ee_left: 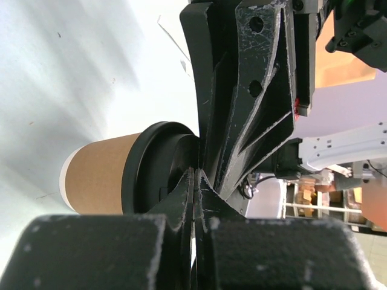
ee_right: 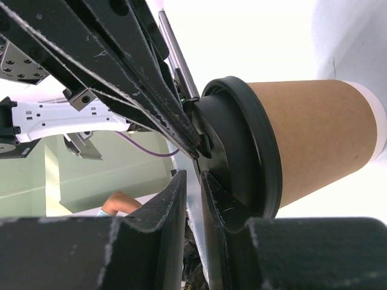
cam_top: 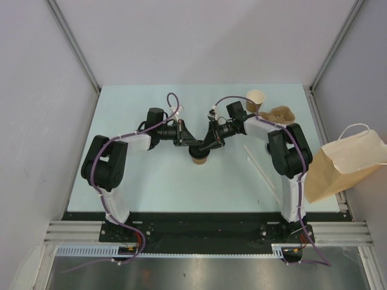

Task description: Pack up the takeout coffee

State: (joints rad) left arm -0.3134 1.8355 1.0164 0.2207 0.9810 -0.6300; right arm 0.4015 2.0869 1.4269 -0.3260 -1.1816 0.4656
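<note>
One takeout coffee cup [cam_top: 199,159], kraft brown with a black lid [ee_left: 154,172], stands upright at the table's middle. Both grippers meet right above it. My left gripper [cam_top: 195,147] is shut with nothing between its fingers, and its tips [ee_left: 198,172] rest on the lid. My right gripper [cam_top: 206,147] comes in from the other side. Its jaws [ee_right: 193,175] stand a narrow gap apart with nothing in the gap, one finger [ee_right: 225,202] lying against the lid [ee_right: 242,151]. A second brown cup [cam_top: 256,99] stands open, without a lid, at the back right.
A flat brown cardboard carrier [cam_top: 282,115] lies beside the open cup, partly under the right arm. A tall brown paper bag with white handles [cam_top: 344,163] leans at the table's right edge. Thin white sticks [cam_top: 261,166] lie right of centre.
</note>
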